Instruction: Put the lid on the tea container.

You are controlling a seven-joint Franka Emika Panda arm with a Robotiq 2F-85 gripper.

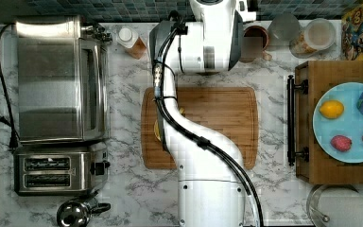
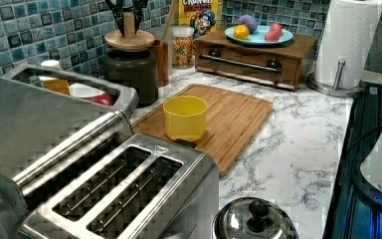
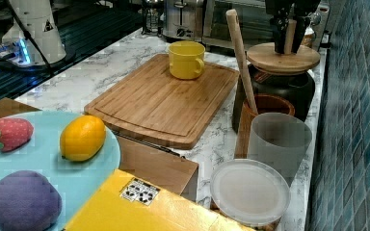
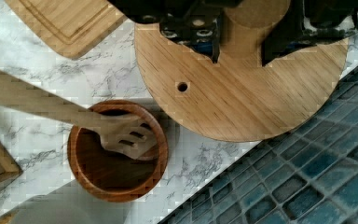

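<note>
The tea container (image 2: 132,74) is a wide black tin standing by the tiled wall; it also appears in the right view (image 3: 284,91). A round wooden lid (image 2: 129,40) lies level over its mouth, and I cannot tell whether it rests on the rim or hangs just above it. My gripper (image 2: 128,22) comes down from above and is shut on the lid's upright wooden knob. In the wrist view the lid (image 4: 242,98) spreads under the gripper (image 4: 240,46), with the knob between the black fingers (image 4: 279,42). The container's inside is hidden by the lid (image 3: 283,57).
A brown wooden cup (image 4: 116,154) with a wooden spatula stands right beside the container, then clear plastic jars (image 3: 279,139). A yellow cup (image 2: 184,118) sits on the cutting board (image 1: 217,123). The tiled wall (image 4: 307,177) is close behind. A toaster (image 1: 56,172) stands at the top view's left.
</note>
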